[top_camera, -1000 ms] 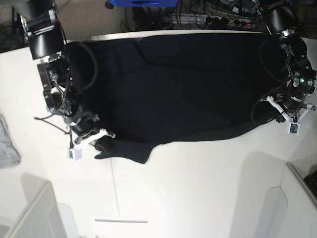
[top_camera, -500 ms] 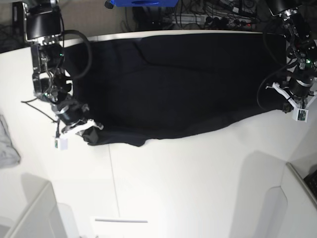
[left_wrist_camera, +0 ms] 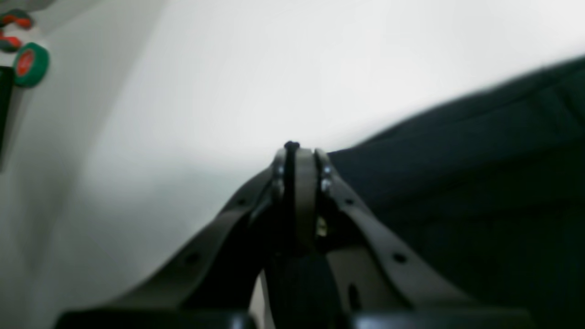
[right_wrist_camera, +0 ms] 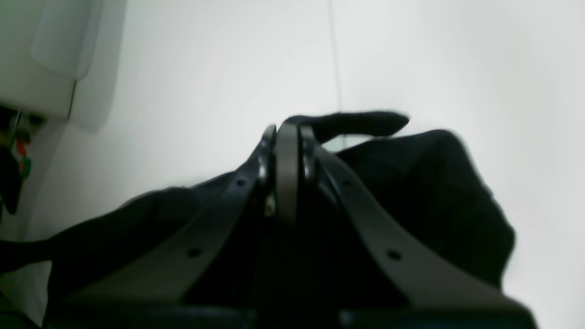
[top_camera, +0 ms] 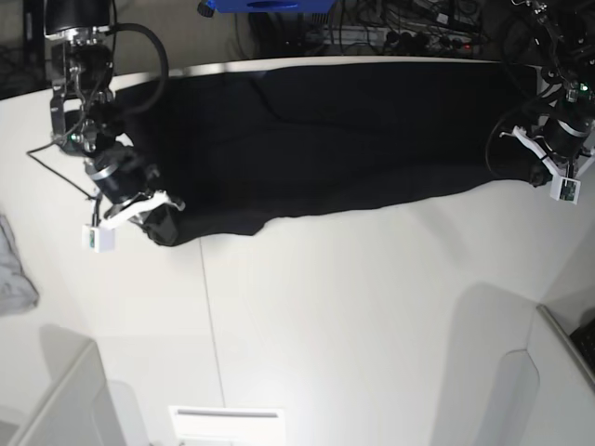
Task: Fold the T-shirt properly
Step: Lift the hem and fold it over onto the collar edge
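Over the last second both arms have drawn toward the far side of the bench point(top_camera: 372, 316), and the near hem of the T-shirt point(top_camera: 335, 139) has travelled with them: a wide strip of white bench surface that was covered is now bare. The cloth also reads flatter and more taut between the two arms than it did a second ago. Judged from this, the step in hand is a stretch and drag to square the garment before any fold is made; no fold line is visible yet, so the task appears to be at an early stage. The T-shirt lies spread, plain black side up, along the far edge of the bench, spanning almost the full width between the arms. The right claw point(right_wrist_camera: 287, 130) is clamped on a bunched corner of the cloth at the near left of the base view; the wrist view shows black fabric pinched between its closed fingers and a small tongue of cloth projecting beyond the tips. The left claw point(left_wrist_camera: 299, 153) is closed at the opposite near corner, with a thin dark sliver between its fingers that appears to be the hem, and the main body of the cloth lies just beside it. A small grey cloth point(top_camera: 14, 269) lies well apart at the left edge.
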You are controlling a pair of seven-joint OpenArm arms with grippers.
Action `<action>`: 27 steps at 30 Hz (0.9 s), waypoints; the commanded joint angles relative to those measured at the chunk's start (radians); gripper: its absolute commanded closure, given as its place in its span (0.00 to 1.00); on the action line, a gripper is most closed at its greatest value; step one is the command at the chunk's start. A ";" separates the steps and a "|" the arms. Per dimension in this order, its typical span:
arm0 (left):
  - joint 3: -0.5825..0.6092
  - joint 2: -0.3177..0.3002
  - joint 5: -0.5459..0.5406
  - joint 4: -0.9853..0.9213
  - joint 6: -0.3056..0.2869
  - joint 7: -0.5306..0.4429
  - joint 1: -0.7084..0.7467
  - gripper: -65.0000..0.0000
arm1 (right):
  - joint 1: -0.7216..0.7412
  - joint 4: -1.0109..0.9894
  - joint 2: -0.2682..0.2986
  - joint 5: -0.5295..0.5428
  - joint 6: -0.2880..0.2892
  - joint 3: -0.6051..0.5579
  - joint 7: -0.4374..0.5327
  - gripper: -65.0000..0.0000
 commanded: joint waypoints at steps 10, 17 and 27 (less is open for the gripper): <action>-0.037 -0.017 -0.007 0.037 -0.009 -0.023 0.082 1.00 | -0.112 0.119 0.006 0.014 0.003 0.037 0.025 1.00; -0.075 -0.015 -0.007 0.041 -0.073 -0.017 0.092 1.00 | -0.189 0.149 0.004 0.017 0.003 0.077 0.026 1.00; -0.106 -0.014 -0.007 0.038 -0.106 -0.020 0.122 1.00 | -0.275 0.185 0.003 0.046 0.003 0.079 0.031 1.00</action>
